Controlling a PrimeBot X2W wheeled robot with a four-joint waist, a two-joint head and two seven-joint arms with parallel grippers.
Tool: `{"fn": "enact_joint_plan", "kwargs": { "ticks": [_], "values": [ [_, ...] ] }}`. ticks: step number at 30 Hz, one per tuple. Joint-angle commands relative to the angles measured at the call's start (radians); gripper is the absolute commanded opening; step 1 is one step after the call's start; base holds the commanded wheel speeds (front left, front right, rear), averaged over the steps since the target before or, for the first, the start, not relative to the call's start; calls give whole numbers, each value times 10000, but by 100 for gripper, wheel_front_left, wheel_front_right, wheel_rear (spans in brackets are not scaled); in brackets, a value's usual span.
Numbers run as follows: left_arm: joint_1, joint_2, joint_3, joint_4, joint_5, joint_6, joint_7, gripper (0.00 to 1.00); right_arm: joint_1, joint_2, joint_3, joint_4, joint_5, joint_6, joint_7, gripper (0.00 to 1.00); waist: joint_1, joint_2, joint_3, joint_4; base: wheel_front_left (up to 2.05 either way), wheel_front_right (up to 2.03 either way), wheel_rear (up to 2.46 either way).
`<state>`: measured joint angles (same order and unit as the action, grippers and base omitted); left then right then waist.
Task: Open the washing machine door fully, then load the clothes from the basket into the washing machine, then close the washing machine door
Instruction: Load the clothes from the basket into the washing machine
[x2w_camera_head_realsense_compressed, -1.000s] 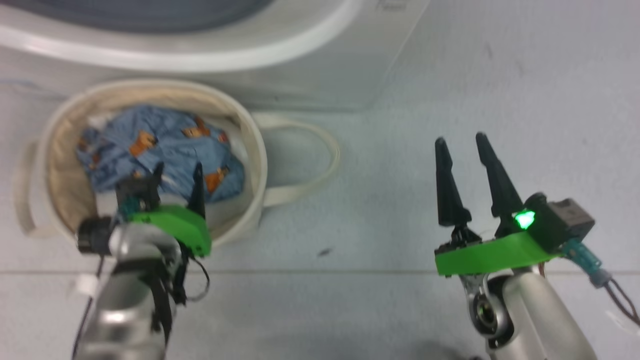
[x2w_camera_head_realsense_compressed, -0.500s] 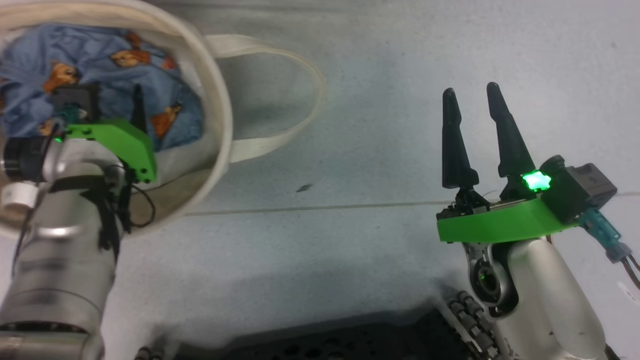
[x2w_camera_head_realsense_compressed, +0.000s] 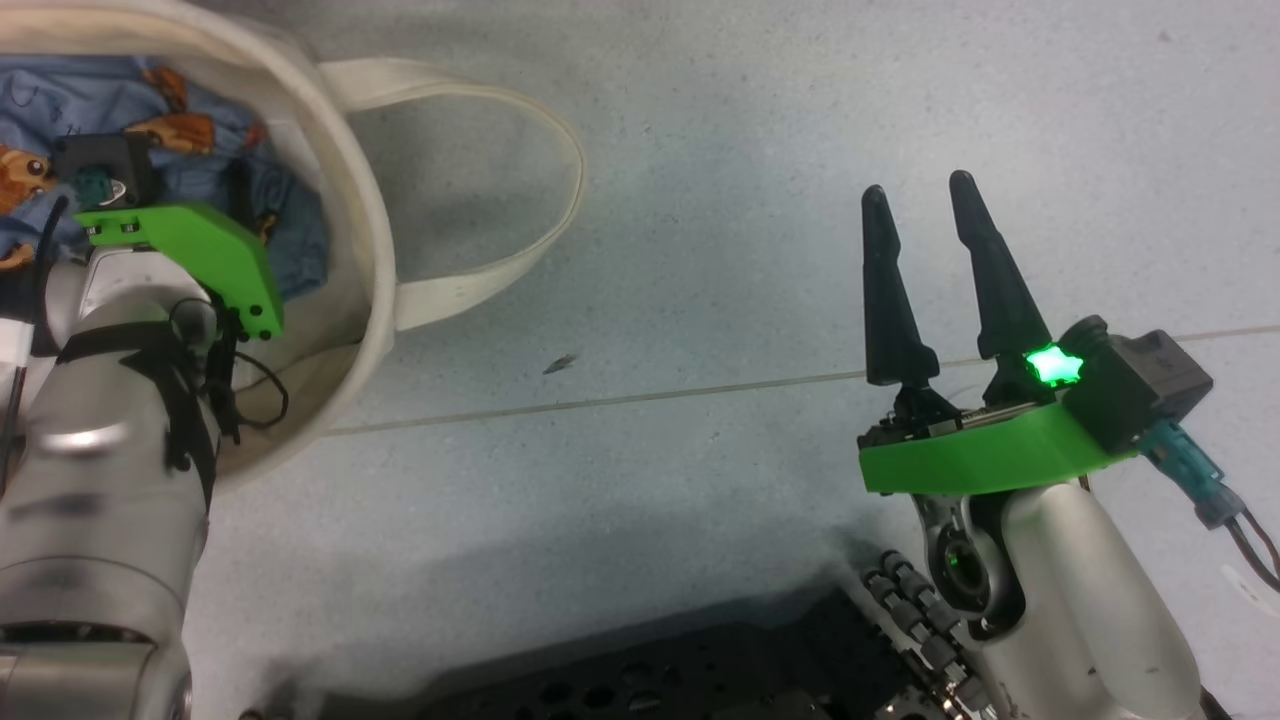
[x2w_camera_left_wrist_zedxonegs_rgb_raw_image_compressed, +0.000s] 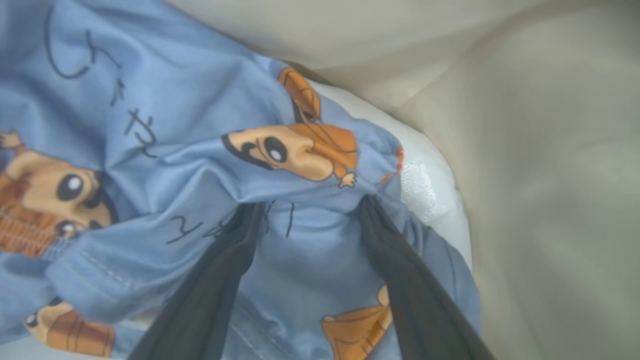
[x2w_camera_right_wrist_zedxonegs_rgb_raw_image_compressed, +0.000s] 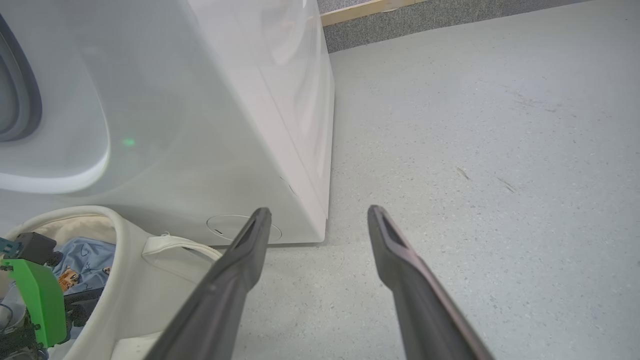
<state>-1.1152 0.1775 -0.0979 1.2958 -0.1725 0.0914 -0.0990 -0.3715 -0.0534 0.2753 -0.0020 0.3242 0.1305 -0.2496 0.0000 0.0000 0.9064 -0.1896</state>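
The cream basket (x2w_camera_head_realsense_compressed: 372, 240) sits at the upper left of the head view, with the light-blue cartoon-print clothes (x2w_camera_head_realsense_compressed: 170, 95) inside. My left gripper (x2w_camera_left_wrist_zedxonegs_rgb_raw_image_compressed: 310, 204) reaches down into it, open. Both dark fingers (x2w_camera_left_wrist_zedxonegs_rgb_raw_image_compressed: 395, 260) press into the clothes (x2w_camera_left_wrist_zedxonegs_rgb_raw_image_compressed: 165, 100), and a fold of fabric bunches between them. My right gripper (x2w_camera_head_realsense_compressed: 918, 188) hangs open over bare floor to the right of the basket, with nothing between its fingers. The right wrist view shows the right gripper (x2w_camera_right_wrist_zedxonegs_rgb_raw_image_compressed: 319, 211), the white washing machine (x2w_camera_right_wrist_zedxonegs_rgb_raw_image_compressed: 210, 100) and the basket (x2w_camera_right_wrist_zedxonegs_rgb_raw_image_compressed: 125, 250) in front of it. The washing machine door is partly in view.
One long basket handle (x2w_camera_head_realsense_compressed: 500, 200) lies looped on the grey floor (x2w_camera_head_realsense_compressed: 700, 250). A white pad (x2w_camera_left_wrist_zedxonegs_rgb_raw_image_compressed: 425, 185) lies under the clothes against the basket wall (x2w_camera_left_wrist_zedxonegs_rgb_raw_image_compressed: 540, 150). My black base (x2w_camera_head_realsense_compressed: 650, 670) fills the lower edge. Open floor stretches right of the washer.
The head camera has tipped down, so the washer has left its picture and the basket has slid to the upper left. My left gripper sits deeper among the clothes. Both grippers stay open.
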Motion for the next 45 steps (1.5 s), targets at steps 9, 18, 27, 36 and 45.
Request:
{"fn": "enact_joint_plan", "kwargs": {
  "ticks": [9,18,27,36,45],
  "values": [
    [203,237,79,-52,-98,667,231,0,350,32,174,-273,-196,2,-122,100,0,0,136,210,0,0,0],
    [603,159,178,-51,-425,460,-660,0,277,32,153,-210,-274,2,-122,100,0,0,-389,507,0,0,0],
    [1799,346,594,-1835,-616,412,-1620,0,236,32,155,-4,19,2,-122,100,0,0,-1901,731,0,0,0],
    [4559,-47,1688,-6545,142,-356,-1625,0,444,32,284,144,326,2,-122,100,0,0,-3889,1019,0,0,0],
    [6737,-875,2542,-9981,810,-1259,-1626,0,1254,32,85,411,557,2,-122,100,0,0,-5824,1206,0,0,0]
  ]
}}
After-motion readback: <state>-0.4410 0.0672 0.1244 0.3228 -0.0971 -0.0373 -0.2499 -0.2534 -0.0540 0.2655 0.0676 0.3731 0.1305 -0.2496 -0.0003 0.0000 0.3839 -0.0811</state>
